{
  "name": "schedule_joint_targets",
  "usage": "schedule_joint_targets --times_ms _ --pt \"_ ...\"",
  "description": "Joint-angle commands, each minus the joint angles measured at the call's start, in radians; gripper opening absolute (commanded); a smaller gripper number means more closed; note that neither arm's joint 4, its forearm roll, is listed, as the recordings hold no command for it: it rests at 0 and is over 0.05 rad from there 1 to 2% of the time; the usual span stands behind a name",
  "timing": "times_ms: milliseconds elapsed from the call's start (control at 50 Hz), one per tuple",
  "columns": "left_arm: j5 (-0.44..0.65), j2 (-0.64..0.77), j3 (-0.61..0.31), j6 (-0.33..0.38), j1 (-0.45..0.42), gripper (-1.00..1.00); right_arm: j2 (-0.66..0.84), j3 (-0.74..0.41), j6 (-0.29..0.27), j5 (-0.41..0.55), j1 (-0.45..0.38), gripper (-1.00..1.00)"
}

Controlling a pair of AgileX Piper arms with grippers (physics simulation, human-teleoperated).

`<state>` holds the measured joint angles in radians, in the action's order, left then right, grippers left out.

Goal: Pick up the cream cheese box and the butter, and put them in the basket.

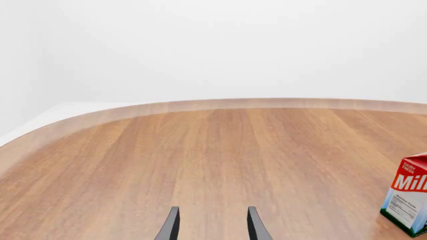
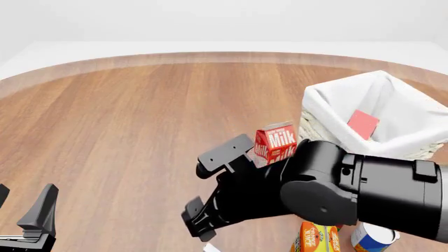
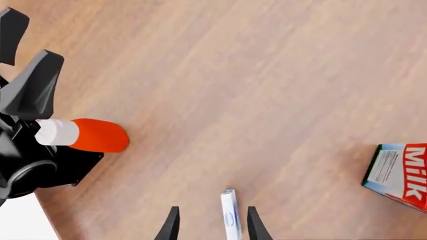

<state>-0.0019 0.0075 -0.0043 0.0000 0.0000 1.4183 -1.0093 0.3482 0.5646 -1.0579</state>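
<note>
From the front I see only a white corner of the cream cheese box [image 2: 209, 247] under my right gripper [image 2: 208, 197]. The right wrist view shows its thin edge [image 3: 230, 215] between parted fingers. The butter [image 2: 363, 124] lies in the basket [image 2: 318, 123]. My left gripper [image 1: 212, 224] is spread, empty.

There is one basket [image 2: 329, 113], one milk carton [image 2: 274, 143], one orange carton [image 2: 316, 239], one can [image 2: 371, 237], and two black robot arms.
</note>
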Motion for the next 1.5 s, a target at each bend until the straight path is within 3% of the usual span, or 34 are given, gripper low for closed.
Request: schedule_joint_targets --times_ms 20,600,1500 --pt "0.0 0.0 0.0 0.0 0.0 1.0 0.005 0.049 0.029 -0.045 -0.01 1.0" --pt "0.0 0.0 0.0 0.0 0.0 1.0 0.021 0.098 0.023 -0.088 -0.001 1.0" --pt "0.0 0.0 0.0 0.0 0.0 1.0 0.024 0.217 0.096 -0.227 -0.018 1.0"
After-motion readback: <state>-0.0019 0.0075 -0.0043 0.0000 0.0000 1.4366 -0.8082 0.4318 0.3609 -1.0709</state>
